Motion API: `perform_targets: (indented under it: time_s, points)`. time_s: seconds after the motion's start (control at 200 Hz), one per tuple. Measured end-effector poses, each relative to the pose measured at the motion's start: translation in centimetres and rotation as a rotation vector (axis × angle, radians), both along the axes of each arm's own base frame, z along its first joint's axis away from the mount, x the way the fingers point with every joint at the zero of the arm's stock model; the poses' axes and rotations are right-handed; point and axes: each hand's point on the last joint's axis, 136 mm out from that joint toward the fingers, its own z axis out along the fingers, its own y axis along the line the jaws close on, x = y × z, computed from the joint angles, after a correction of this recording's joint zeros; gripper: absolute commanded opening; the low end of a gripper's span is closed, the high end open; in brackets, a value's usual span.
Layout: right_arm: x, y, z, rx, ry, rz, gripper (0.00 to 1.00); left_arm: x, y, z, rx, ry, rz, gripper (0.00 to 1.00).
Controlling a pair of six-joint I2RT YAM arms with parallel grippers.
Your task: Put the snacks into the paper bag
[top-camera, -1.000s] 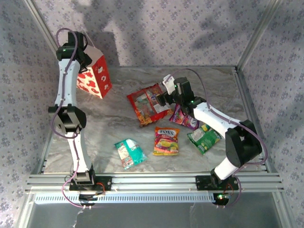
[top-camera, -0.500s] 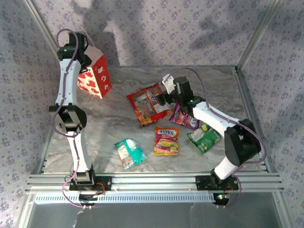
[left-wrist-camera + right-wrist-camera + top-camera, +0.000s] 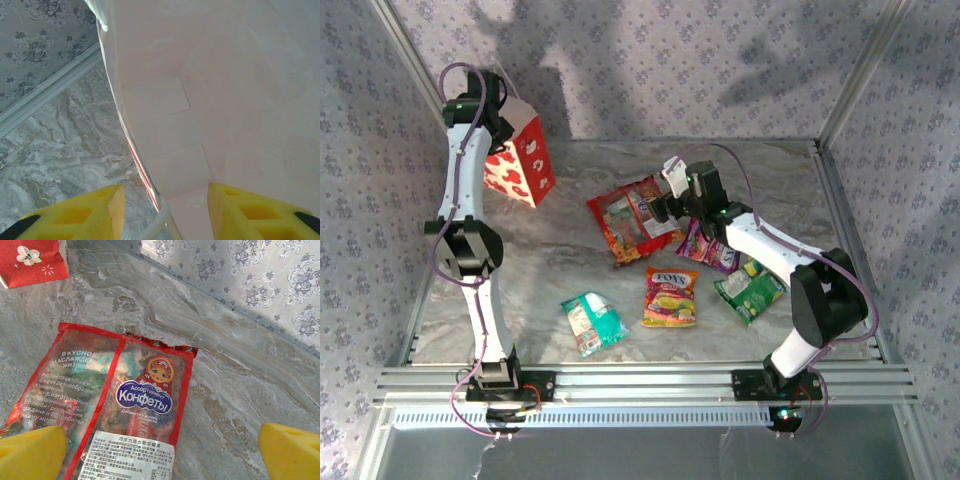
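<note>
The paper bag (image 3: 525,160) stands at the back left, white with red hearts. Its pale inside wall (image 3: 210,100) shows in the left wrist view. My left gripper (image 3: 502,112) (image 3: 165,200) is open at the bag's top and straddles its rim and white cord handle (image 3: 160,222). One yellow finger is outside the bag, the other inside. The large red packet (image 3: 635,220) (image 3: 130,405) lies mid-table, with my open right gripper (image 3: 665,195) (image 3: 160,455) well above its right side. The purple-pink (image 3: 710,250), orange-yellow (image 3: 670,297), green (image 3: 750,292) and teal (image 3: 593,322) packets lie flat nearer the front.
Patterned walls with aluminium posts close in the marble tabletop (image 3: 760,170) at the back and sides. A metal rail (image 3: 640,382) runs along the near edge. The bag's red corner (image 3: 32,260) shows at the upper left of the right wrist view.
The left wrist has shifted very slightly at the bag's top. The right arm and all the packets stay where they were.
</note>
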Motion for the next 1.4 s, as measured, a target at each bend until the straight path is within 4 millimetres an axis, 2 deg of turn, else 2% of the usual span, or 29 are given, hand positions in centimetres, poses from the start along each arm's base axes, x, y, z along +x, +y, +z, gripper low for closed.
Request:
perform_targets:
  time_s: [0.045, 0.115, 0.2, 0.265, 0.44, 0.585, 0.795, 0.965, 1.109, 1.249, 1.399]
  points:
    - [0.0, 0.0, 0.0, 0.001, 0.0, 0.0, 1.0, 0.0, 0.0, -0.1, -0.001, 0.003, 0.001, 0.42]
    - [0.0, -0.1, 0.0, 0.003, 0.001, 0.001, 1.0, -0.1, 0.0, -0.2, -0.006, 0.005, 0.008, 0.31]
    - [0.0, 0.0, 0.0, 0.004, 0.002, 0.004, 1.0, -0.2, 0.0, -0.3, -0.003, 0.013, 0.004, 0.11]
    - [0.0, 0.0, 0.0, 0.005, 0.003, 0.005, 1.0, -0.2, 0.0, -0.3, 0.001, 0.016, -0.002, 0.0]
    - [0.0, 0.0, 0.1, 0.007, 0.001, 0.004, 1.0, -0.2, -0.1, -0.4, 0.003, 0.022, -0.018, 0.0]
    - [-0.2, -0.1, 1.1, 0.018, -0.016, 0.002, 1.0, -0.6, -0.7, -0.2, 0.0, 0.037, -0.069, 0.0]
    - [-0.7, -0.5, 2.9, 0.049, -0.042, -0.012, 1.0, -2.3, -3.0, 0.3, -0.006, 0.079, -0.183, 0.0]
    - [-1.4, -1.2, 3.4, 0.058, -0.045, -0.03, 1.0, -4.9, -5.7, 0.2, 0.005, 0.126, -0.293, 0.0]
    - [-2.1, -1.8, 3.7, 0.056, -0.044, -0.05, 1.0, -8.1, -7.6, -0.2, 0.008, 0.144, -0.38, 0.0]
    - [-3.0, -2.6, 4.1, 0.06, -0.046, -0.067, 1.0, -11.1, -8.0, -0.1, 0.0, 0.141, -0.424, 0.0]
    - [-3.2, -3.0, 4.2, 0.066, -0.033, -0.092, 1.0, -13.1, -8.5, 0.0, -0.011, 0.129, -0.488, 0.0]
